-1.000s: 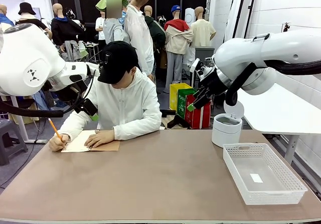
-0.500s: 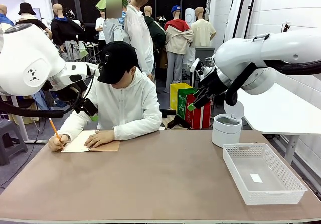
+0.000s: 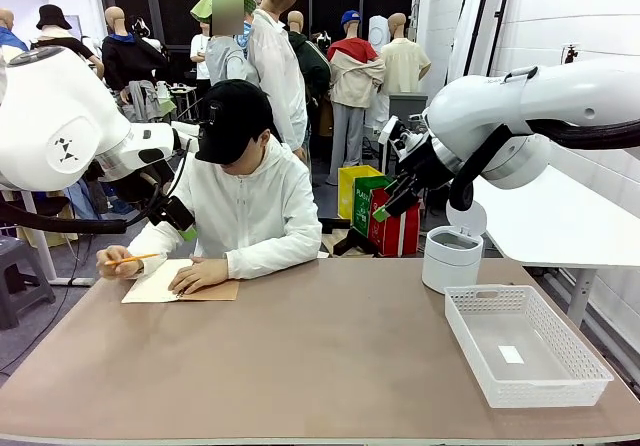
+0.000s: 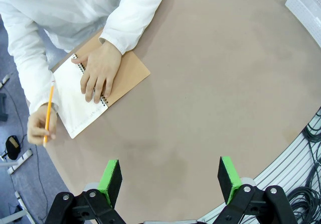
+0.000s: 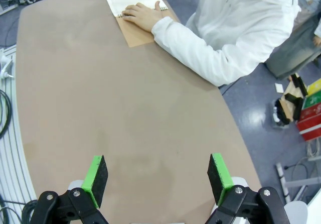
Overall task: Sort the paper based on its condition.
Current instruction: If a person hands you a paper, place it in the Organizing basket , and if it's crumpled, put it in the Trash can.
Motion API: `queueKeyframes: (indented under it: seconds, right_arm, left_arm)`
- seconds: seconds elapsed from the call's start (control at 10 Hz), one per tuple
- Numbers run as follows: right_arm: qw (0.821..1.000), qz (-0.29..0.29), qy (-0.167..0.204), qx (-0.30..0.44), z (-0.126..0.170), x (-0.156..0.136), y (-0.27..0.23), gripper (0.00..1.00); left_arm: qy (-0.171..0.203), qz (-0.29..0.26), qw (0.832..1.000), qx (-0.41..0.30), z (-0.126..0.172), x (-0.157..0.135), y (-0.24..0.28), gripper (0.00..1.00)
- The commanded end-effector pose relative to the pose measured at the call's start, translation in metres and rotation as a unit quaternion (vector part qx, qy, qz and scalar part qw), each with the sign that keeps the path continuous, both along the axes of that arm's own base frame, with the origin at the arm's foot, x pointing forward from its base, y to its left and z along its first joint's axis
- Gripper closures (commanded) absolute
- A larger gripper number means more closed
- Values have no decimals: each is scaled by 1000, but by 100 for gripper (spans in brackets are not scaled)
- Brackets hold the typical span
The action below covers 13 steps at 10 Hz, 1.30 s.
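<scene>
Loose paper is out of view. A person at the far left of the table rests one hand on an open spiral notebook (image 3: 158,286) with a brown cover and holds a pencil (image 3: 135,259) in the other. The notebook (image 4: 83,106) lies up and left of my left gripper (image 4: 170,176), which hangs open and empty high above the bare table. My right gripper (image 5: 158,179) is open and empty too, high over the table, with the notebook (image 5: 131,4) far off. From the front, the left gripper (image 3: 185,228) hovers by the person's shoulder and the right gripper (image 3: 385,209) hangs beyond the table's far right.
A white mesh basket (image 3: 480,301) stands at the table's right side with a small white patch on its floor. A white round bin (image 3: 452,258) sits just behind it. The person's arms (image 3: 270,256) lie on the far left edge.
The person's pencil hand has lifted off the page and the pencil has tipped from upright to nearly level. Both arms have stayed still.
</scene>
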State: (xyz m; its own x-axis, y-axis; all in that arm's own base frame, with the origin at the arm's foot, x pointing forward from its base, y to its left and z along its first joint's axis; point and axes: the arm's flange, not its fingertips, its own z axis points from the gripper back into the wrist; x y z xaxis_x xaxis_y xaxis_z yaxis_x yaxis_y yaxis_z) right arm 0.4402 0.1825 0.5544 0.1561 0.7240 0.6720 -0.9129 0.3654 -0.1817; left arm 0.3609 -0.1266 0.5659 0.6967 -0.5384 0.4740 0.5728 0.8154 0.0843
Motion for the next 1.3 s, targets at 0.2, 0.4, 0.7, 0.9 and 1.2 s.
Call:
queueKeyframes:
  seconds: [0.2, 0.4, 0.7, 0.9, 1.2]
  right_arm:
    - [1000, 0, 0, 0, 0, 0, 0, 0]
    - [1000, 0, 0, 0, 0, 0, 0, 0]
    - [1000, 0, 0, 0, 0, 0, 0, 0]
    - [1000, 0, 0, 0, 0, 0, 0, 0]
    - [1000, 0, 0, 0, 0, 0, 0, 0]
  left_arm:
    - [0, -1, 1000, -3, 1, 0, 1, 0]
    - [0, -1, 1000, -3, 1, 0, 1, 0]
    - [0, -1, 1000, -3, 1, 0, 1, 0]
    - [0, -1, 1000, -3, 1, 0, 1, 0]
    - [0, -1, 1000, -3, 1, 0, 1, 0]
